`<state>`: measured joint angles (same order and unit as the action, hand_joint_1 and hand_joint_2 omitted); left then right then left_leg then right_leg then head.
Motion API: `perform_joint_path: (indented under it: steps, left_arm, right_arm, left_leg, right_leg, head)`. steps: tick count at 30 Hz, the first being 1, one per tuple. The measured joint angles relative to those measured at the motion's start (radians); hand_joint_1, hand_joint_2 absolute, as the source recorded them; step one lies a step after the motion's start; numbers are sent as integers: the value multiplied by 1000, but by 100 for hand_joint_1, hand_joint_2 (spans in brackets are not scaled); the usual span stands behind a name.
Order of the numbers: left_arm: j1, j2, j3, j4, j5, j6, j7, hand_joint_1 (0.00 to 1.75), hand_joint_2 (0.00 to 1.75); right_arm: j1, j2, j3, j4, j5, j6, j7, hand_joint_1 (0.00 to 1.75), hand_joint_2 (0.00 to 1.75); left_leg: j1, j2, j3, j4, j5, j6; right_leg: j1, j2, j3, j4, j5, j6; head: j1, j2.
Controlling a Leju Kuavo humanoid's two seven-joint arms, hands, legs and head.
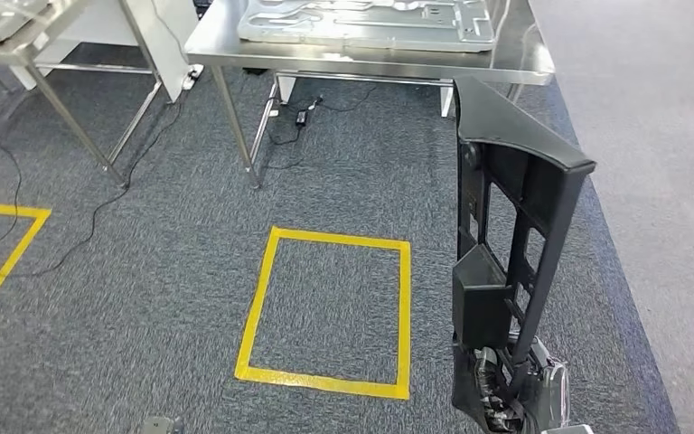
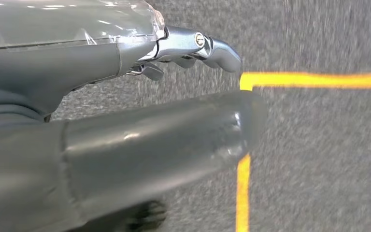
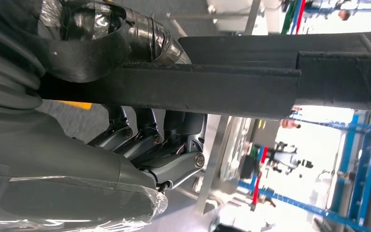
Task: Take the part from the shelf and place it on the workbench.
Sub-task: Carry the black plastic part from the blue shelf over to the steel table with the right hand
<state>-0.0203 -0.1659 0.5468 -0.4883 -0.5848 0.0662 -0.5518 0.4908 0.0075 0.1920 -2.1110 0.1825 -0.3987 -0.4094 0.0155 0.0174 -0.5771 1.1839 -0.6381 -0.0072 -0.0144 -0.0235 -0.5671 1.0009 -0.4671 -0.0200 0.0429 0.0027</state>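
Already the right hand grips the black part; left hand fingers are apart, and the workbench is ahead.

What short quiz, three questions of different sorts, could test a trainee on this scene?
1. True or false: the right hand holds the black part upright.
2. The yellow tape square lies on: A) the carpet B) the workbench C) a shelf.
3. What does the left hand hold?

Key: 1 true. 2 A. 3 nothing; its fingers are extended over the carpet.
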Motion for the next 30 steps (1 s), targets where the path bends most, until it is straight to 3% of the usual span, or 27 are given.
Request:
perform_joint_path:
  steps: [1,2,3,5,7,12,14,16,17,18,19,22,23,24,26,28,29,30]
  left_arm:
    - [4,0,0,0,0,0,4,0,0]
    - [8,0,0,0,-1,-1,10,0,0]
    - [11,0,1,0,-1,-1,14,0,0]
    - [14,1,1,0,-1,-3,21,0,0]
    - [13,2,1,-1,-2,-6,25,0,0]
    - [16,2,1,-2,-4,-11,29,0,0]
    - [16,3,2,-3,-6,-12,29,0,0]
    - [18,3,3,-3,-8,-12,29,0,0]
    - [20,3,4,-3,-8,-12,29,0,0]
    - [22,3,4,-3,-9,-12,29,0,0]
    - [24,3,4,-3,-10,-12,29,0,0]
    - [27,2,5,-2,-12,-13,30,0,0]
    - [27,2,6,-3,-13,-13,31,0,0]
    - [27,2,7,-3,-14,-13,31,0,0]
    - [23,3,8,-6,-17,-13,31,0,0]
    - [18,4,8,-8,-19,-13,31,0,0]
    - [17,4,9,-9,-21,-13,31,0,0]
    - [18,4,11,-9,-21,-13,32,0,0]
  right_arm:
    - [0,0,2,0,3,-3,4,175,175]
    - [0,0,5,1,5,-6,7,175,175]
    - [0,-1,7,1,6,-10,9,175,175]
    - [0,-1,12,2,9,-15,12,175,175]
    - [0,-3,15,2,13,-19,16,175,175]
    - [1,-14,25,2,22,-26,22,175,175]
    - [0,-19,28,3,23,-33,23,175,175]
    - [1,-24,31,4,24,-37,24,175,175]
    - [2,-25,31,6,24,-38,25,175,175]
    - [2,-27,31,7,24,-38,25,175,175]
    - [3,-29,31,8,24,-38,26,175,175]
    - [3,-33,33,11,23,-41,30,175,175]
    - [4,-34,34,12,23,-43,33,175,175]
    - [5,-34,35,13,23,-47,37,175,175]
    - [8,-36,38,14,22,-54,43,175,175]
    - [9,-38,42,14,22,-57,48,175,175]
    - [9,-38,44,14,22,-57,53,175,175]
    - [10,-39,46,15,22,-58,58,175,175]
  left_leg:
    - [0,-7,-33,62,-20,-2]
    - [1,-9,-54,95,-21,-4]
    - [1,-10,-56,88,0,-3]
    - [1,-10,-9,-29,79,3]
    - [-2,-12,42,-145,117,12]
    - [-3,-12,80,-187,107,46]
    - [-2,-12,99,-191,99,55]
    - [-3,-12,114,-192,84,57]
    - [-3,-12,124,-192,75,56]
    - [-3,-12,137,-192,64,55]
    - [-3,-13,153,-192,51,54]
    - [-4,-11,202,-197,7,43]
    - [-4,-10,215,-205,-3,36]
    - [-4,-8,229,-213,-6,28]
    - [-4,-6,235,-191,16,13]
    - [-4,-8,179,-72,60,6]
    - [-2,-10,130,3,64,4]
    - [-2,-11,79,62,42,2]
  right_leg:
    - [1,8,0,1,-2,-2]
    - [1,16,1,1,-5,-3]
    - [2,23,4,2,-10,-2]
    - [1,35,14,7,-21,3]
    - [4,40,21,14,-33,15]
    - [3,38,21,52,-37,47]
    - [0,31,-31,140,-72,56]
    - [0,29,-120,261,-115,62]
    - [0,29,-156,296,-126,62]
    - [0,29,-177,299,-125,59]
    - [0,28,-180,266,-108,54]
    - [11,23,-153,113,27,35]
    - [17,21,-147,90,55,27]
    - [21,20,-142,84,62,19]
    - [21,23,-112,65,39,2]
    - [14,25,-66,37,21,-11]
    - [11,24,-42,24,12,-14]
    - [10,25,-18,15,0,-17]
  head:
    - [0,0]
    - [0,0]
    - [0,0]
    - [0,0]
    - [0,0]
    - [0,0]
    - [0,0]
    - [0,0]
    - [0,0]
    - [0,0]
    - [0,0]
    - [1,0]
    - [1,0]
    - [1,0]
    - [2,0]
    - [1,0]
    - [1,0]
    - [1,0]
